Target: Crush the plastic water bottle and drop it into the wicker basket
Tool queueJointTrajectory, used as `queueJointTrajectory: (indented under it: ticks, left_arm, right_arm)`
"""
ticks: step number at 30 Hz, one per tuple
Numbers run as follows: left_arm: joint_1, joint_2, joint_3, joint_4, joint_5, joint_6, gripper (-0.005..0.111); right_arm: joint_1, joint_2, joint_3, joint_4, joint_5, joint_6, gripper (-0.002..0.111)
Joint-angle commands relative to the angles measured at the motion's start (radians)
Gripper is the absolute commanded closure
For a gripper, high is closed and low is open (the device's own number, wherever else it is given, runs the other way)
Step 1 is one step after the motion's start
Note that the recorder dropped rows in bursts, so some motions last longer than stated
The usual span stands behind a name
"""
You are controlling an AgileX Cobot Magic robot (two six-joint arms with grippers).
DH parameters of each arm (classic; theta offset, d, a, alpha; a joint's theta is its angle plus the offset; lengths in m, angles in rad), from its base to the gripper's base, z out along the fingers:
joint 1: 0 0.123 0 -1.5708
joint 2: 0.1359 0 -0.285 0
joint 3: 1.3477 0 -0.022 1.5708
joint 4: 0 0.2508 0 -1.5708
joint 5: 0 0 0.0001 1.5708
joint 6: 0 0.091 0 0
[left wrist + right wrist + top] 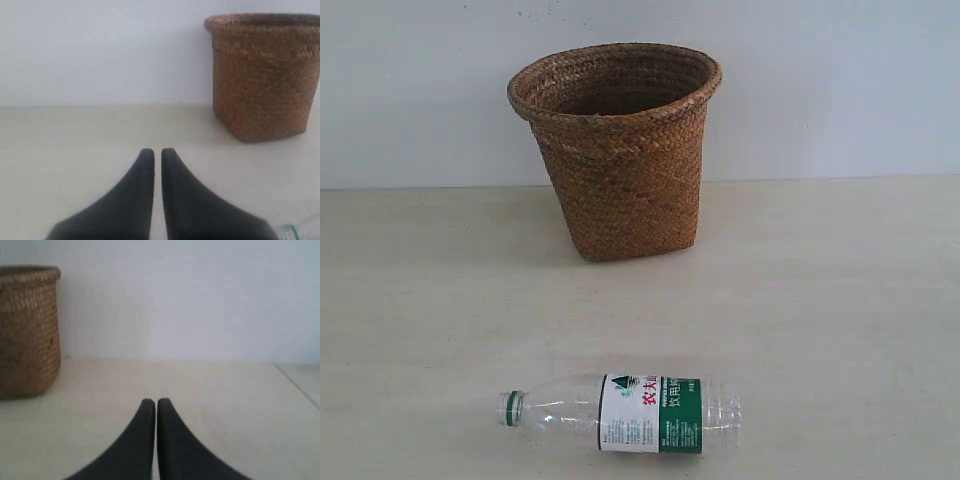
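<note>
The clear plastic water bottle point(625, 413) lies on its side near the table's front edge, green neck ring pointing left, uncrushed. The brown wicker basket point(618, 150) stands upright behind it, by the wall. Neither gripper shows in the exterior view. In the left wrist view my left gripper point(157, 151) is shut with nothing between its black fingers, well above the table; the basket point(265, 75) is ahead and to one side, and a sliver of the bottle point(302, 230) peeks in at the frame's corner. My right gripper point(156, 401) is also shut and empty, with the basket point(27, 330) ahead.
A pale wooden table point(820, 300) runs back to a plain white wall point(840, 90). A seam or edge line of the tabletop point(297, 385) crosses the right wrist view.
</note>
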Motion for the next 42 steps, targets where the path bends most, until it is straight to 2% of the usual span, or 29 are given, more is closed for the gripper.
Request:
queueJointTrajectory:
  ticks: [1, 4, 7, 11, 18, 28, 34, 37, 42]
  left_arm:
    - [0.005, -0.003, 0.003, -0.005, -0.100, -0.068, 0.102]
    - [0.005, -0.003, 0.003, -0.005, -0.159, -0.097, 0.102]
    - [0.005, -0.003, 0.003, -0.005, -0.284, -0.188, 0.102]
    - [0.005, -0.003, 0.003, -0.001, -0.440, -0.229, 0.102]
    - [0.005, 0.108, -0.136, 0.006, -0.456, -0.229, 0.102]
    - [0.005, 0.516, -0.461, 0.017, -0.456, -0.225, 0.102]
    - [0.005, 0.779, -0.646, 0.088, -0.344, -0.225, 0.102]
    - [0.005, 0.950, -0.772, 0.145, -0.192, -0.212, 0.102]
    - [0.005, 1.168, -0.963, 0.145, 0.136, -0.017, 0.102]
  right_arm:
    - [-0.001, -0.007, 0.000, -0.006, -0.178, 0.024, 0.108]
    - [-0.001, -0.007, 0.000, 0.017, -0.267, 0.139, 0.108]
    - [-0.001, -0.007, 0.000, 0.017, -0.368, 0.161, 0.108]
    - [-0.001, -0.007, -0.064, 0.017, -0.349, 0.168, 0.108]
    - [-0.001, 0.176, -0.255, 0.017, -0.295, 0.168, 0.108]
    - [-0.001, 0.552, -0.525, 0.005, -0.294, 0.140, 0.108]
    - [-0.001, 0.788, -0.677, -0.039, -0.294, 0.109, 0.108]
    - [-0.001, 0.935, -0.779, -0.046, -0.226, 0.045, 0.108]
    - [-0.001, 1.113, -0.961, -0.062, 0.127, -0.110, 0.108]
